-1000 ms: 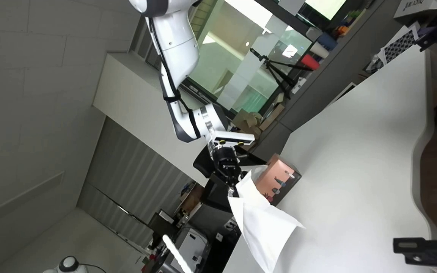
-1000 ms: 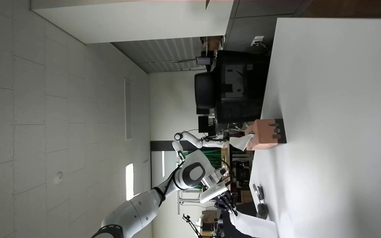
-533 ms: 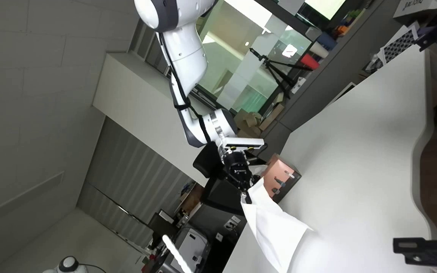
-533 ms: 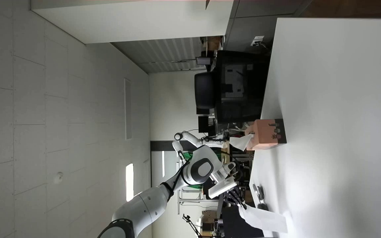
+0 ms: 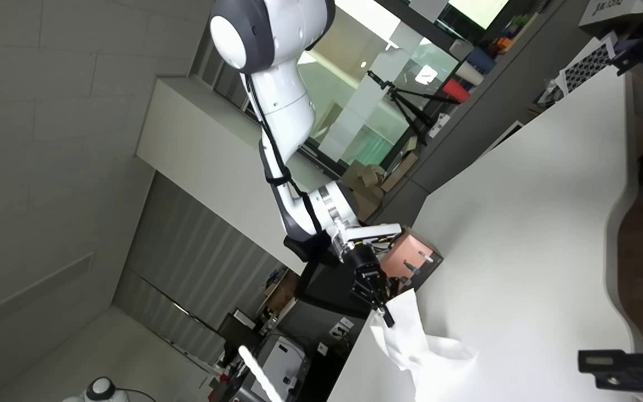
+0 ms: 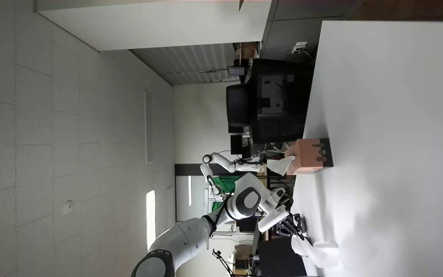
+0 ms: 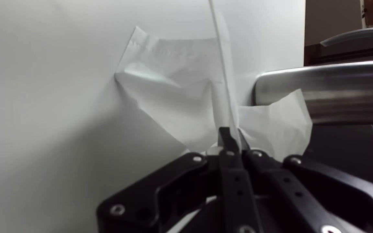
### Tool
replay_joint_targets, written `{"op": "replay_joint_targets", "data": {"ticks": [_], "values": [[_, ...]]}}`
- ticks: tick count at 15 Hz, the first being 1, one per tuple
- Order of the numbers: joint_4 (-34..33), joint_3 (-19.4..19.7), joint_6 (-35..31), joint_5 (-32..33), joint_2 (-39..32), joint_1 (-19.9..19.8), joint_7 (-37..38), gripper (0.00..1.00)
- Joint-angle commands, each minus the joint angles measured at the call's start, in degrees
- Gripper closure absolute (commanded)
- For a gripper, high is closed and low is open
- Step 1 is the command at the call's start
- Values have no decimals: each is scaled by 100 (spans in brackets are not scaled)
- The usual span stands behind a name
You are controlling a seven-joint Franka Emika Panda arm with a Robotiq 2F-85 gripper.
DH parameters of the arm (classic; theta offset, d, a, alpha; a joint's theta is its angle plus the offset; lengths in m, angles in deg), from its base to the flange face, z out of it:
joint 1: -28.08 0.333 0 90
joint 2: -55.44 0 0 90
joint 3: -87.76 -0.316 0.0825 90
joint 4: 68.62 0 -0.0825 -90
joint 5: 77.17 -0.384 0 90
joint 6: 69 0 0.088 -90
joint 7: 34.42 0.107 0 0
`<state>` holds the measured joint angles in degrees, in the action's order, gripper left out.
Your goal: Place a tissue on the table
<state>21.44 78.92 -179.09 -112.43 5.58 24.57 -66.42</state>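
My claw (image 7: 234,139) is pressed together with the tissue (image 7: 180,94) caught between its tips, near the upper end of the sheet. In the wrist view one fold rises nearly edge-on from those tips to the top of the frame; to its left a wide, creased stretch spreads away, and to its right a corner flares out, covering part of a rounded metal piece (image 7: 345,94) whose kind I cannot make out. In both exterior views the lower end of the tissue bends and buckles low over the white surface (image 5: 528,251), near its edge; it looks to be meeting the surface there, though how much of it touches I cannot tell. My arm (image 5: 293,120) slants down to this spot. In an exterior view my claw covers a little of the pinkish-red tissue box (image 5: 403,255), which stands on the surface near an edge, small dark figures printed on its sides. Another white sheet (image 6: 280,165) sticks out of its top, well apart from the one I hold. Past the edge, in both exterior views, is a black chair (image 6: 283,105).
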Motion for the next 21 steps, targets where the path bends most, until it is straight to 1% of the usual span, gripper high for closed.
{"op": "replay_joint_targets", "data": {"ticks": [1,2,3,4,5,7,13,14,15,21], "values": [[-316,-26,-216,333,-215,102,465,100],[-306,-41,-335,418,-214,132,533,74],[-283,-57,-441,525,-195,161,588,73],[-221,-64,-587,659,-135,208,656,68],[-161,-63,-742,804,-72,265,749,60],[-32,-19,-1081,1118,65,431,1018,48],[262,133,-2003,2082,407,936,2041,6],[314,168,-2136,2232,452,1010,2188,2],[348,195,-2217,2360,488,1068,2323,0],[600,328,-2484,2920,706,1291,2902,0]]}}
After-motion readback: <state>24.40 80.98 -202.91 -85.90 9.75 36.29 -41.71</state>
